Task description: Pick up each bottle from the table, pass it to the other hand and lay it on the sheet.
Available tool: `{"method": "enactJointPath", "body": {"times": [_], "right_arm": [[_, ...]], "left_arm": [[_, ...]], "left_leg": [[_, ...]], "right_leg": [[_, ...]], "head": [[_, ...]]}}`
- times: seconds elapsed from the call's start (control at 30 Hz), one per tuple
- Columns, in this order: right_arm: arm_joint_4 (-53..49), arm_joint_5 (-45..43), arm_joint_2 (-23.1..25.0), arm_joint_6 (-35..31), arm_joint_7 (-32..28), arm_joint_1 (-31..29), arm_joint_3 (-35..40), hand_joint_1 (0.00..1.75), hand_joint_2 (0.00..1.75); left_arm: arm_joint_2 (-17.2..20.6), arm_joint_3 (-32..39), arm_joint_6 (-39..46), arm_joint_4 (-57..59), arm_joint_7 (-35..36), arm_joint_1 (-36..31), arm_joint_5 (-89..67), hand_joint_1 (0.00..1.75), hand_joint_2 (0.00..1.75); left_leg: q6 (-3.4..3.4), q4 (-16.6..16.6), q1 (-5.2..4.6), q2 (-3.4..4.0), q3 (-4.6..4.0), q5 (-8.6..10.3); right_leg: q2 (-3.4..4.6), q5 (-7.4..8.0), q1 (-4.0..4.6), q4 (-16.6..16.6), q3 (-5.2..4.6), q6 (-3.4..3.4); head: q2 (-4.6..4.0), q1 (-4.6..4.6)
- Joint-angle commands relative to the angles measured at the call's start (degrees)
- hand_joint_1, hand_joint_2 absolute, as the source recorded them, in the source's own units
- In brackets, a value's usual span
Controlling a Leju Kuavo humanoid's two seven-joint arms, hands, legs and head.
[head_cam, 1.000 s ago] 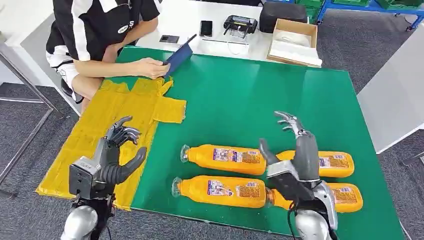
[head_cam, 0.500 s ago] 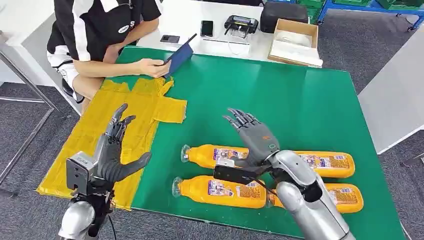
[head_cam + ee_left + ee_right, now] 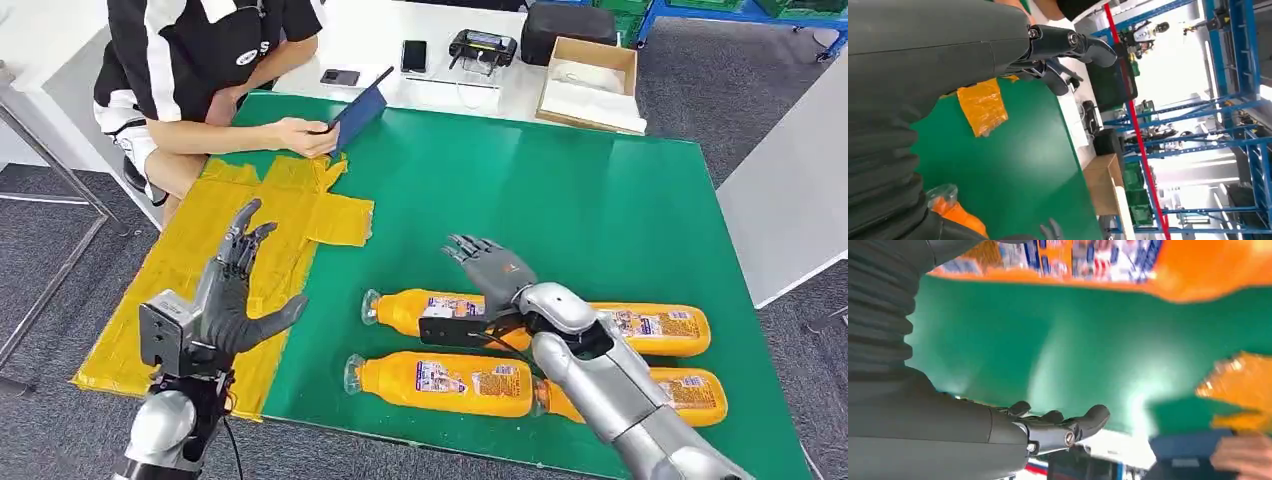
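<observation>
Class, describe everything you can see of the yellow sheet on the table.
The yellow sheet is thin, wrinkled and plastic-looking, lying flat over the green table's left side, its edge overhanging. Its outline is irregular, with a flap jutting toward the middle. No bottle lies on it. The left robot hand hovers open above it.

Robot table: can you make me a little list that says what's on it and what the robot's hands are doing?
table: green
bottles: four orange ones lying flat, e.g.
sheet: yellow, at the table's left edge, no bottle on it
right hand: open, over the far-left bottle
left hand: open, raised over the sheet
person: seated at the far-left corner, holding a blue tablet
</observation>
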Motion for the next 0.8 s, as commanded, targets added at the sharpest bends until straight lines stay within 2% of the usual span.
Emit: {"method": "enactJointPath", "body": {"times": [0.03, 0.23, 0.37, 0.63, 0.73, 0.8], "right_arm": [[11.01, -0.49, 1.83, -0.21, 0.01, -4.59, 3.44, 0.00, 1.75], [11.42, -10.79, 1.43, 4.74, -4.73, -3.89, 2.53, 0.00, 1.75], [11.52, -10.79, 1.37, 4.67, -4.74, -3.85, 2.72, 0.00, 1.75], [16.64, -11.72, 3.02, 4.58, -1.89, -4.87, 5.63, 0.00, 1.75], [17.78, -12.30, 3.10, 4.55, -1.56, -4.90, 5.57, 0.00, 1.75], [18.82, -12.68, 3.44, 4.87, -1.14, -5.30, 5.99, 0.00, 1.75]], "left_arm": [[0.50, -0.86, 0.32, 4.53, 0.25, -2.10, 0.35, 0.00, 1.75], [1.42, -2.63, 0.63, 7.45, -0.52, -4.03, 2.08, 0.00, 1.75], [1.33, -2.74, 0.68, 7.77, -0.54, -4.23, 2.13, 0.00, 1.75], [1.73, -3.41, 1.29, 9.06, -0.54, -5.21, 2.87, 0.00, 1.75], [1.85, -3.43, 1.34, 9.57, -0.48, -4.94, 2.92, 0.00, 1.75], [1.86, -3.39, 1.41, 9.98, -0.62, -5.10, 3.05, 0.00, 1.75]], "left_leg": [[-0.10, -0.03, 0.01, 0.01, 0.27, -0.08], [-0.18, 0.00, 0.05, -0.10, 0.50, -0.18], [-0.10, -0.03, 0.02, -0.08, 0.25, -0.06], [-0.19, -0.01, 0.04, -0.02, 0.53, -0.19], [-0.11, -0.03, 0.01, -0.04, 0.28, -0.08], [-0.18, 0.01, 0.04, -0.01, 0.52, -0.21]], "right_leg": [[0.15, -0.08, -0.01, -0.03, 0.27, -0.10], [0.13, -0.22, 0.00, 0.00, 0.53, -0.18], [0.06, -0.09, -0.01, -0.03, 0.26, -0.10], [0.22, -0.21, 0.00, -0.01, 0.53, -0.19], [0.10, -0.11, -0.02, -0.02, 0.28, -0.11], [0.21, -0.22, -0.01, 0.01, 0.52, -0.18]], "head": [[0.00, -0.02], [0.00, 0.00], [0.00, 0.00], [0.00, 0.00], [0.00, 0.00], [0.00, -0.02]]}}
